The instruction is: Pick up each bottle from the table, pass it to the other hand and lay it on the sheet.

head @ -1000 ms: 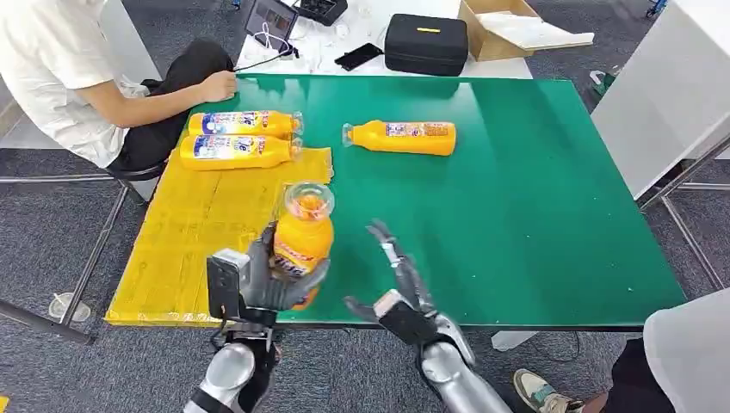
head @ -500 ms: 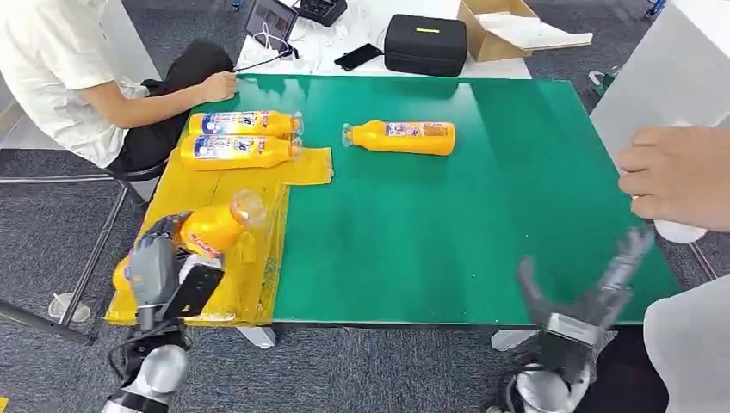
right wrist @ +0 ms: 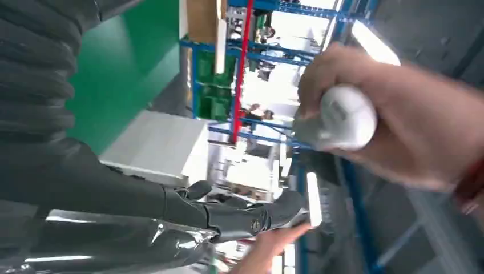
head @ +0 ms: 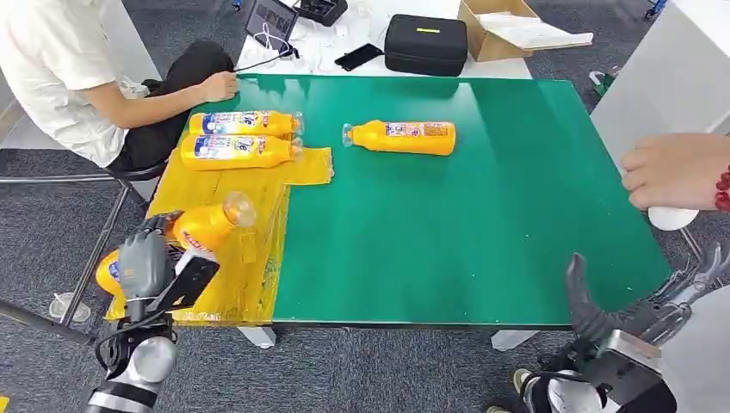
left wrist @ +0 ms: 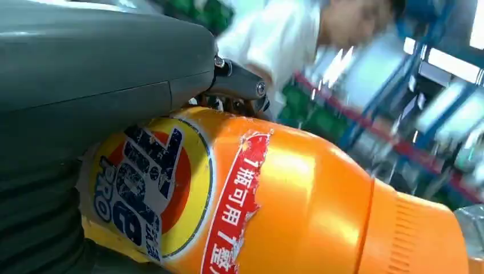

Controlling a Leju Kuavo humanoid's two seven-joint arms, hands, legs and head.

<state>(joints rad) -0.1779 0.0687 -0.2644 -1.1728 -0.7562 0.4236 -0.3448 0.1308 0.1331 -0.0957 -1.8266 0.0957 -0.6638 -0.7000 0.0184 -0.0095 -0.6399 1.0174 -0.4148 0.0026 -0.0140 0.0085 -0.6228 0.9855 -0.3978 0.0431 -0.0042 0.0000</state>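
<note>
The held bottle [head: 202,232] is orange plastic with a clear cap at its neck and a label bearing a blue-lettered logo on a yellow-and-orange disc beside a red strip of white characters, plain in the left wrist view [left wrist: 274,200]. It lies tilted over the near part of the yellow sheet [head: 219,194], cap end pointing away from the robot and toward the green table [head: 482,215], base end out past the sheet's left edge. The left hand [head: 146,262] grips it around the body, grey thumb and dark fingers wrapped over the labelled part, with the silver forearm coming up from below at the table's near left corner. The bottle is still in the air, not touching the sheet. Two more orange bottles [head: 241,138] lie side by side, touching, at the sheet's far end, caps toward the table's middle, and a fourth bottle [head: 400,137] lies on its side on the bare green surface well apart from the sheet. The right hand [head: 641,297] is off the near right corner of the table, holding nothing, its dark fingers spread and raised. Just above it a person's hand [head: 676,172] with a red bead bracelet holds a small white object [right wrist: 345,120] at the table's right edge. Another person in a white shirt [head: 60,69] sits at the far left corner.
</note>
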